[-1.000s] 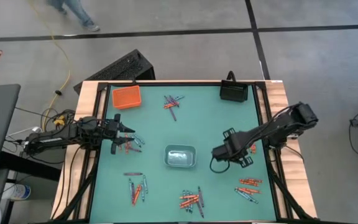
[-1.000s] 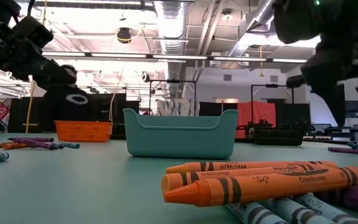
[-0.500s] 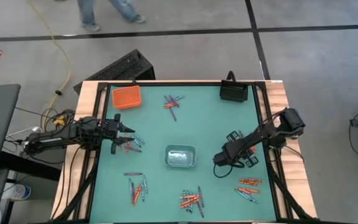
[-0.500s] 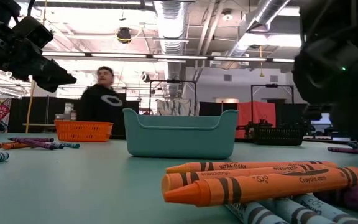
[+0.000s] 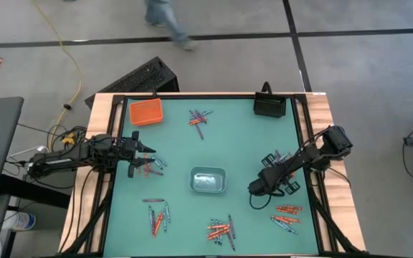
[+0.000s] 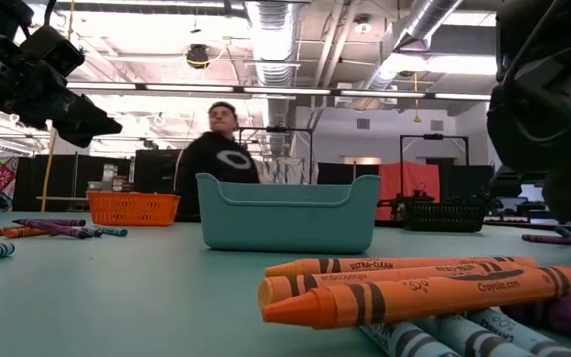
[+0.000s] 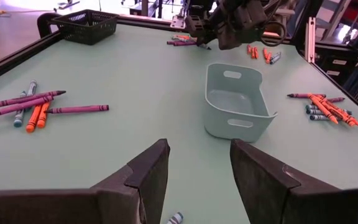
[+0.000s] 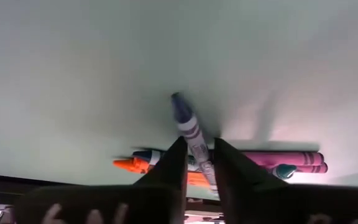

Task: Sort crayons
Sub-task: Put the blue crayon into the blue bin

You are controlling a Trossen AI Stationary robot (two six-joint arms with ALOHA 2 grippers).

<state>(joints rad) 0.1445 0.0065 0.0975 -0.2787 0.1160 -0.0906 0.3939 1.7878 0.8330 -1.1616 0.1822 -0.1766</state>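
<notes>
Right wrist view: the right gripper point(image 8: 199, 167) is pinched down on a purple paper-wrapped wax crayon point(image 8: 189, 129).

Going big to small: smooth matte green table top point(image 5: 249, 143), then the rounded pale teal plastic bin point(image 5: 208, 180) mid-table, then the crayon. Its dark fingers point(image 8: 166, 168) clamp the stick on both sides, tip poking out past them, right over a pile of orange, teal and pink crayons point(image 8: 253, 160) by the table's right edge. Left gripper point(image 7: 197, 171) hangs open by the left side, holding nothing.
</notes>
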